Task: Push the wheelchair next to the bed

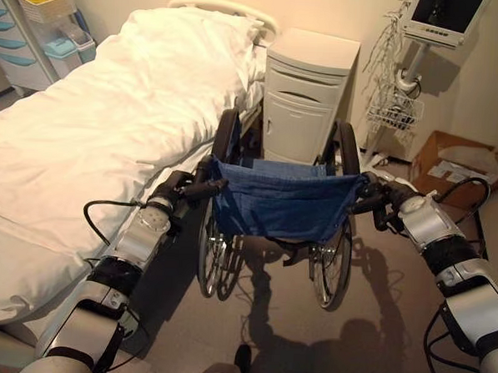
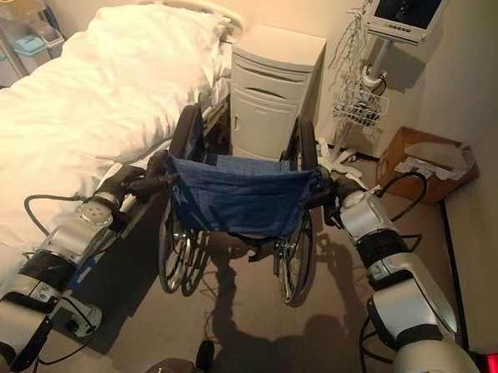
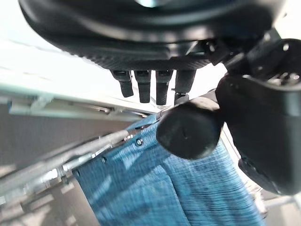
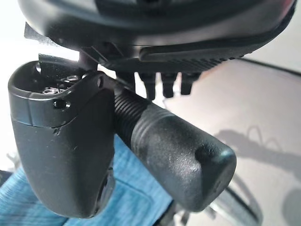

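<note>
A wheelchair with a blue cloth back stands beside the white bed, facing a bedside cabinet. My left hand is open at the left push handle, fingers spread and thumb beside it. On the other side, my right hand is wrapped round the right push handle, with the thumb pressed against the grip. The big wheels rest on the floor close to the bed frame.
A white bedside cabinet stands just ahead of the wheelchair. To the right are a monitor on a stand with a wire basket and a cardboard box. A drawer trolley stands beyond the bed.
</note>
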You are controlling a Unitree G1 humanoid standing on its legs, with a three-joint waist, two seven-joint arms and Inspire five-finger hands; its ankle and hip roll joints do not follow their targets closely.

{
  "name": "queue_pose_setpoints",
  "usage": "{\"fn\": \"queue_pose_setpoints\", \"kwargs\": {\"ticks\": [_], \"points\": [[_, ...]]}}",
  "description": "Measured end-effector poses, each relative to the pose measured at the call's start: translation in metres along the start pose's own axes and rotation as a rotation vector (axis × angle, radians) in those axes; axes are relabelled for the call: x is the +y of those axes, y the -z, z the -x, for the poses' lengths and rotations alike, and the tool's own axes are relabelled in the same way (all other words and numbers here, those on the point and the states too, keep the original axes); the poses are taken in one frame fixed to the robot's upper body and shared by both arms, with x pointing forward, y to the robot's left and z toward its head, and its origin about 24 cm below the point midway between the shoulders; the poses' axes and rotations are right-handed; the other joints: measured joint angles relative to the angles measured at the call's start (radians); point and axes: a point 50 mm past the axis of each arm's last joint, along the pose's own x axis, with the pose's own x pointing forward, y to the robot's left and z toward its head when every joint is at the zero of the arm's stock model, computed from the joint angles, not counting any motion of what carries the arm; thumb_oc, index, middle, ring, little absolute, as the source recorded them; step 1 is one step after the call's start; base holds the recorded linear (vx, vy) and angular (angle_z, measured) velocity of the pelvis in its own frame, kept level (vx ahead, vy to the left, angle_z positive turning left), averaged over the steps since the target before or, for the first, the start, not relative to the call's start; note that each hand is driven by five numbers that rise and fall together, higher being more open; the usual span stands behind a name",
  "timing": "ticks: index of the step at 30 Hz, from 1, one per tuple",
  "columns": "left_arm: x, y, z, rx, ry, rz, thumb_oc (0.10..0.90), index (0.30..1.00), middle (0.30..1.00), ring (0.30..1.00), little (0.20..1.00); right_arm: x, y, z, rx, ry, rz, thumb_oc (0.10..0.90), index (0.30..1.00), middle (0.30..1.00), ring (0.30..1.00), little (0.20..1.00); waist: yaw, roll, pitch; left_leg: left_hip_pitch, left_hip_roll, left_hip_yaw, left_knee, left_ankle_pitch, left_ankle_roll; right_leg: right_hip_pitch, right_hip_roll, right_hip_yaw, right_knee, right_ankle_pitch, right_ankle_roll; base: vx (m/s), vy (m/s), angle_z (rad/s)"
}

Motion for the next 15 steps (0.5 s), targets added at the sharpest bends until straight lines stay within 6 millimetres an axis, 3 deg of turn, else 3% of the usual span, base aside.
{"fn": "queue_pose_setpoints", "kwargs": {"ticks": [6,15], "points": [[0.002,0.008,0.003,-0.007,0.065,0.294,0.800,0.900,0.900,0.900,0.900,-0.001,0.008,0.001,0.019,-0.096,-0.243,0.800,0.900,0.900,0.900,0.900,-0.002,-0.019,0.011,0.007,0.000,0.001,-0.011,-0.001,0.002,0.002,0.000,-0.001,0.000,0.000,0.000,-0.01,0.020,0.00],[0.002,0.034,0.010,-0.028,0.204,0.702,0.800,0.900,0.900,0.900,0.900,0.002,0.023,0.003,-0.002,-0.252,-0.572,0.800,0.900,0.900,0.900,0.900,-0.024,-0.017,0.019,0.028,-0.001,0.006,-0.028,-0.002,0.004,0.011,-0.002,0.000,0.001,0.000,0.000,0.00,0.009,-0.01]]}}
